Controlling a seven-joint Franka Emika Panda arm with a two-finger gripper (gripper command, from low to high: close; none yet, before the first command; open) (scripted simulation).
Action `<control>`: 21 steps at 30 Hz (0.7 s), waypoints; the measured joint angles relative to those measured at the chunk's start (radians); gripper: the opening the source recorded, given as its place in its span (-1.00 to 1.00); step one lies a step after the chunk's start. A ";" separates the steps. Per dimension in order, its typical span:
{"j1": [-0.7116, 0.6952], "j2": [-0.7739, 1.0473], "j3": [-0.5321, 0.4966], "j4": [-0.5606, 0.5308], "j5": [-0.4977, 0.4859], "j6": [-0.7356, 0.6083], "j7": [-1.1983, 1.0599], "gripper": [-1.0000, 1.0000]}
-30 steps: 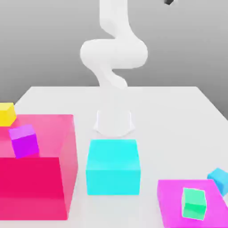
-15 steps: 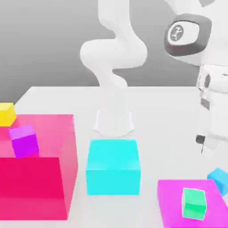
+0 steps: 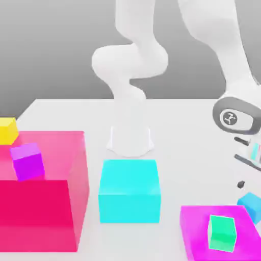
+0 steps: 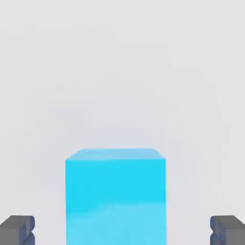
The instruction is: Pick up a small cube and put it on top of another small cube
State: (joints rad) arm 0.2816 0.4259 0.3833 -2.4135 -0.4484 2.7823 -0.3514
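Observation:
The small cube (image 3: 251,205), plain blue, rests on the white table at the exterior view's far right, beside a magenta block. My gripper (image 3: 250,185) hangs just above it with one dark fingertip (image 3: 241,184) showing. In the hand view the blue cube (image 4: 115,191) sits straight ahead between my gripper's (image 4: 122,230) two grey fingertips (image 4: 16,229), which stand wide apart and touch nothing. The gripper is open and holds nothing. A small green cube (image 3: 223,232) sits on top of the magenta block (image 3: 196,232).
A big cyan block (image 3: 129,191) stands at the centre front, before the arm's white base (image 3: 130,138). On the exterior view's left is a large pink block (image 3: 46,204) with a purple cube (image 3: 28,160) on it and a yellow cube (image 3: 7,130) behind.
The arm has swung in from above and come down on the exterior view's right, bringing the open hand low over the blue cube. No cube has moved.

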 joint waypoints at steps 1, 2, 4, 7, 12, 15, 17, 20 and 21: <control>0.020 0.026 -0.025 0.006 -0.023 0.018 0.017 -1.00; 0.020 0.026 -0.025 0.006 -0.023 0.018 0.017 -1.00; 0.020 0.026 -0.025 0.006 -0.024 0.017 0.017 -1.00; 0.030 0.039 -0.036 0.010 -0.036 0.025 0.026 -1.00; -0.047 -0.071 0.061 -0.019 0.071 -0.051 -0.053 -1.00; -0.079 -0.152 0.107 -0.033 0.164 -0.115 -0.082 -1.00; -0.096 -0.188 0.074 -0.029 0.199 -0.167 0.001 -1.00; -0.127 -0.229 0.016 -0.023 0.234 -0.236 0.142 -1.00; -0.139 -0.243 -0.001 -0.021 0.246 -0.258 0.188 -1.00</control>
State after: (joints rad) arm 0.1422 0.1827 0.3818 -2.4348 -0.2022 2.5247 -0.1629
